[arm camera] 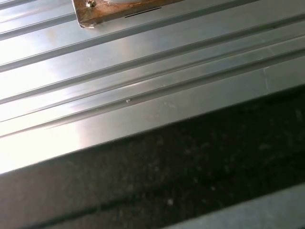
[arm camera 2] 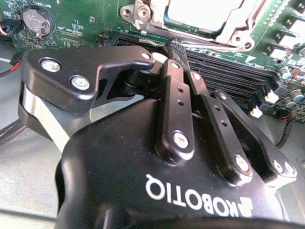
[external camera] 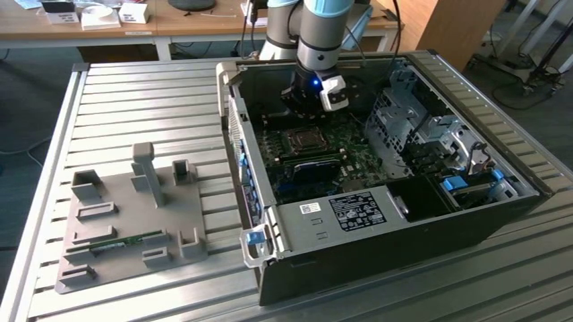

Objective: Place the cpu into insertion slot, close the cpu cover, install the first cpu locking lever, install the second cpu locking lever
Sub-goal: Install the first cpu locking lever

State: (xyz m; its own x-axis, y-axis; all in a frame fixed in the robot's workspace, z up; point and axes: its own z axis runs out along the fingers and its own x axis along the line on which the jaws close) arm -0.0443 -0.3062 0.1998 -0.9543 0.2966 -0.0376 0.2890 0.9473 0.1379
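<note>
In the exterior view my gripper (external camera: 307,106) hangs inside the open computer case, low over the green board just behind the insertion slot (external camera: 302,141), a square socket with a metal rim. The second wrist view looks past the black gripper (arm camera 2: 165,51), whose fingers (arm camera 2: 175,90) meet at their tips, shut with nothing visibly between them. Beyond them the cpu (arm camera 2: 200,9) shows as a pale silver face inside the shiny cpu cover (arm camera 2: 238,28), which lies flat around it. I cannot make out how the locking levers stand.
The black memory slots (arm camera 2: 228,71) run right under the fingertips, with a coin battery (arm camera 2: 35,21) to one side. The metal drive cage (external camera: 421,127) fills the case at the exterior view's right. A grey fixture plate (external camera: 134,215) sits on the ribbed table (arm camera: 143,71).
</note>
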